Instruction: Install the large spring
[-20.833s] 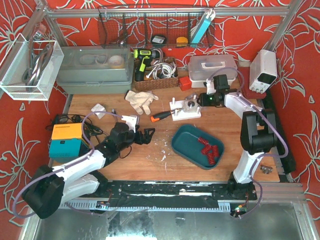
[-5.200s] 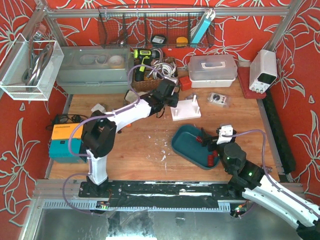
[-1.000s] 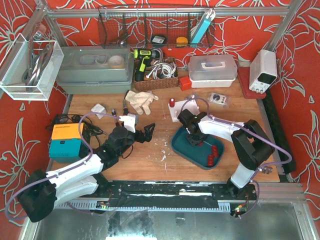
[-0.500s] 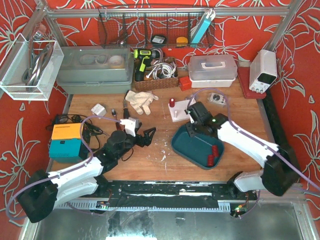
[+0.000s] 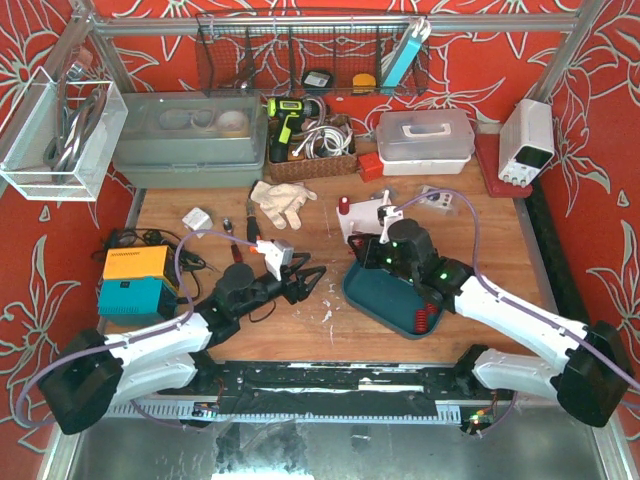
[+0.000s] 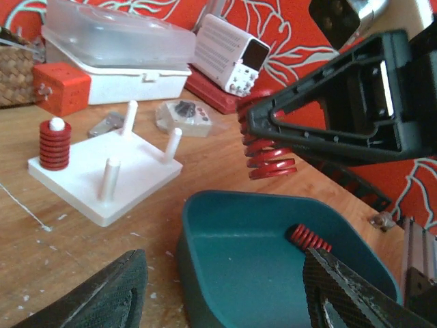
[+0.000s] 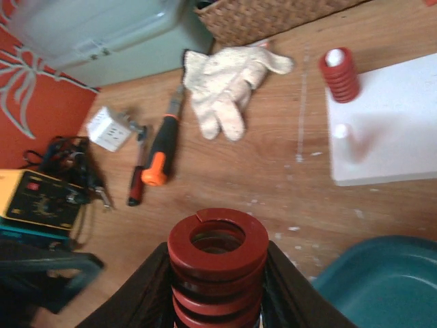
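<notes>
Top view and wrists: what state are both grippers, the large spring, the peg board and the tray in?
Right gripper: shut on the large spring, which is held in the air.
Left gripper: open, empty.
Peg board: one peg carries a fitted spring, three pegs bare.
Tray: holds more red springs.

**Bright, even light; soft wrist views**

Even overhead light on the table [image 5: 500, 240], with short, soft shadows. The top view bows at its edges. Right wrist view: spring [image 7: 217, 246] sharp, glove [image 7: 229, 85] behind it smeared. Left wrist view: near fingers [image 6: 89, 297] dark and blurred.
</notes>
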